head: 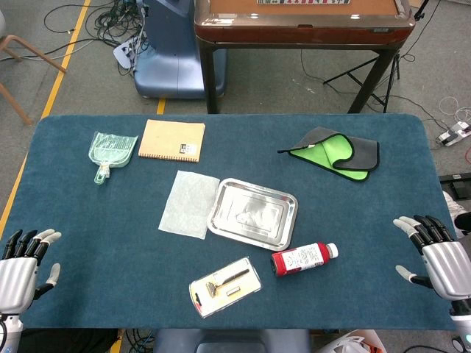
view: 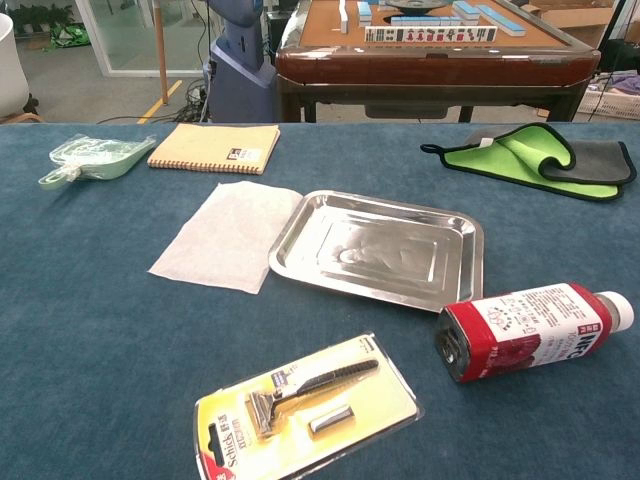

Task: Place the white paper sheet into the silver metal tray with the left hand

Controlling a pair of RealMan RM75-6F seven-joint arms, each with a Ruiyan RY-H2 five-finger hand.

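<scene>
The white paper sheet (head: 190, 204) lies flat on the blue table (head: 88, 213), just beside the left edge of the silver metal tray (head: 252, 212); its right border touches the tray's rim or goes slightly under it, which one cannot be told. The tray holds nothing inside. The left hand (head: 22, 262) is at the near left corner of the table, well apart from the sheet, with its fingers spread and holding nothing. The right hand (head: 436, 254) is at the near right corner, also with the fingers apart and empty. Both hands appear only in the head view.

A red bottle (head: 303, 258) lies on its side near the tray's front right corner. A razor in its yellow package (head: 224, 286) lies in front of the tray. Behind the sheet there is a tan notebook (head: 172, 140), and to its left a pale green scoop (head: 112, 152). A green and grey cloth (head: 336, 153) lies at the far right.
</scene>
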